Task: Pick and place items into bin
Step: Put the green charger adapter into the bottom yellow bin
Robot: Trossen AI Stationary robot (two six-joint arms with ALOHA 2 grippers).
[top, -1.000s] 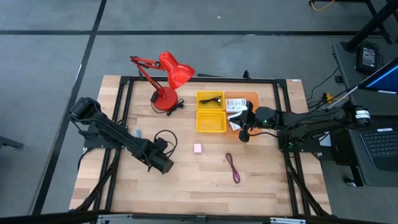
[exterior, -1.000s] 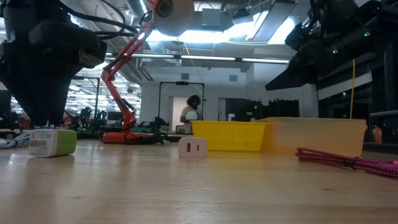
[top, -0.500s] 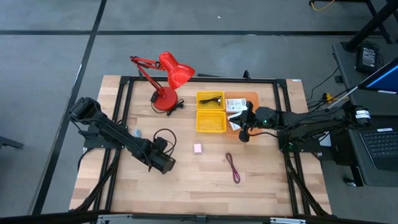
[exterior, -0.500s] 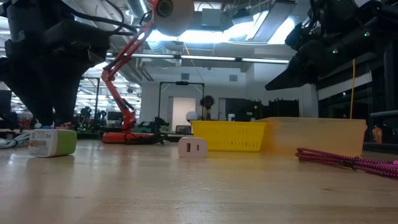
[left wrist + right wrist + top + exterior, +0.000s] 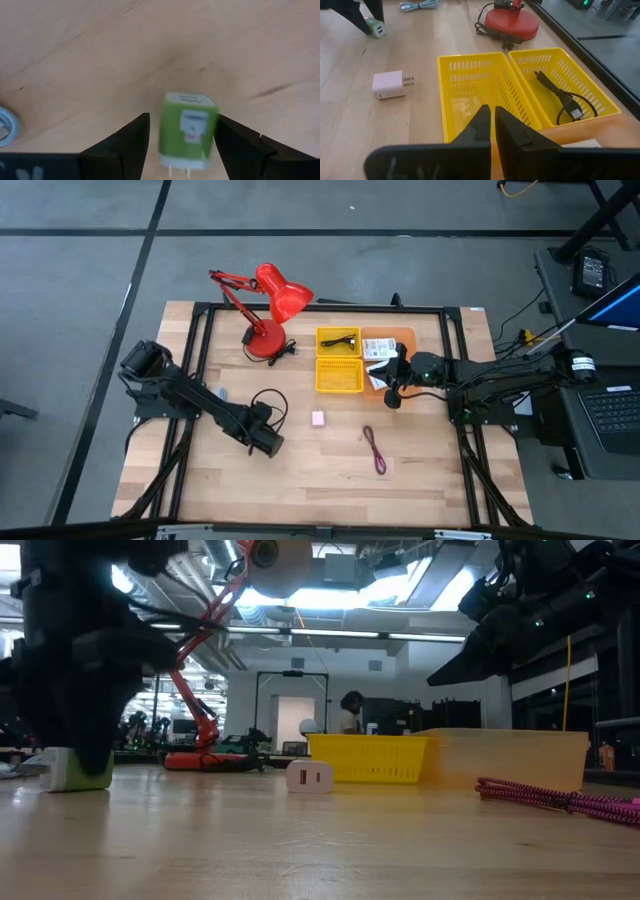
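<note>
A small green-and-white charger plug (image 5: 187, 130) lies flat on the wooden table, near its left side. My left gripper (image 5: 182, 118) points straight down over it, open, with one finger on each side of the plug and a narrow gap to each. In the high view this gripper (image 5: 266, 442) hides the plug. In the low view it (image 5: 85, 755) covers part of the plug (image 5: 60, 772). My right gripper (image 5: 492, 120) is shut and hangs above the orange bin (image 5: 339, 375). On the table lie a pink charger (image 5: 318, 418) and a maroon cord (image 5: 375, 448).
Two yellow bins stand at the back middle; the far one (image 5: 339, 340) holds a black cord (image 5: 560, 97). An orange bin (image 5: 402, 336) beside them holds white packets (image 5: 377, 348). A red desk lamp (image 5: 265, 310) stands at the back left. A light blue cord (image 5: 220, 394) lies near my left arm.
My left gripper has come down toward the table over the green plug, staying open. In the low view its dark body now stands lower and covers part of the plug. The plug has stayed where it was.
</note>
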